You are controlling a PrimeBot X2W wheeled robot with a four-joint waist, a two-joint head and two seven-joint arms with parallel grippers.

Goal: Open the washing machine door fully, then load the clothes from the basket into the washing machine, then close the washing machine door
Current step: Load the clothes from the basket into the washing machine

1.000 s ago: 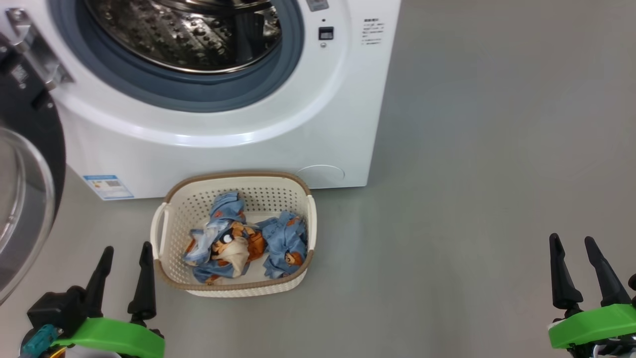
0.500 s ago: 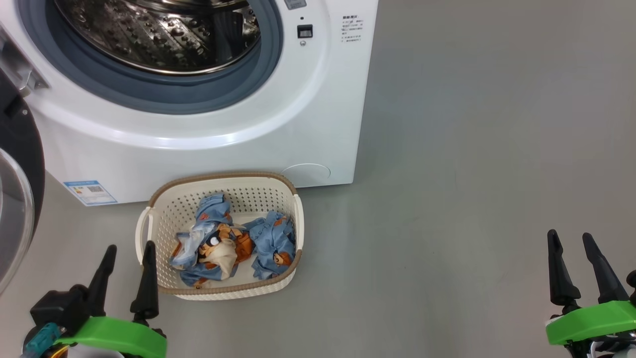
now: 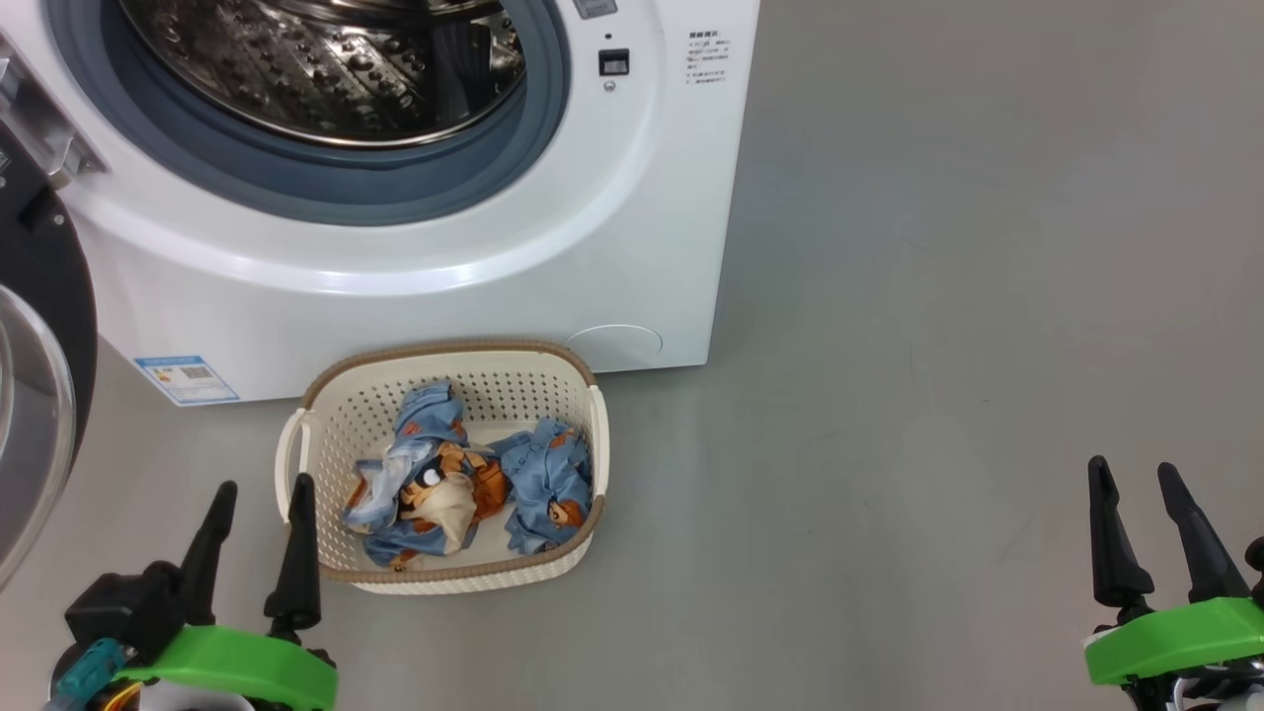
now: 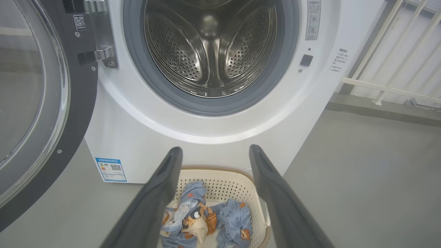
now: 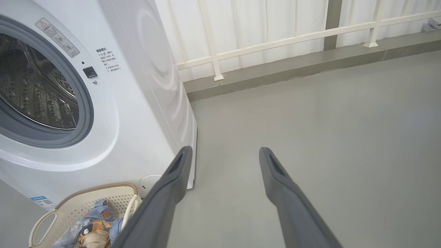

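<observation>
The white washing machine [image 3: 415, 247] fills the upper left, its steel drum [image 3: 326, 59] bare. The washing machine door [image 3: 39, 326] hangs swung out at the far left, black rim and glass bowl showing; the left wrist view has this door [image 4: 38, 96] at its left. On the floor before the machine stands the cream basket [image 3: 336, 425] holding the light-blue bear-print clothes [image 3: 464, 484]. My left gripper [image 3: 259, 494] is open just left of the basket's near corner, holding nothing. Far to the right, over bare floor, my right gripper [image 3: 1134, 479] is open with nothing in it.
Grey floor [image 3: 938, 296] spreads wide to the right of the machine. A white railing [image 5: 275, 38] on a low grey kerb runs behind it. A blue label [image 3: 186, 379] sits low on the machine's front.
The head camera swung right, then slightly back, so the whole picture shifted. Both grippers stay open and low; basket, clothes and door have not moved.
</observation>
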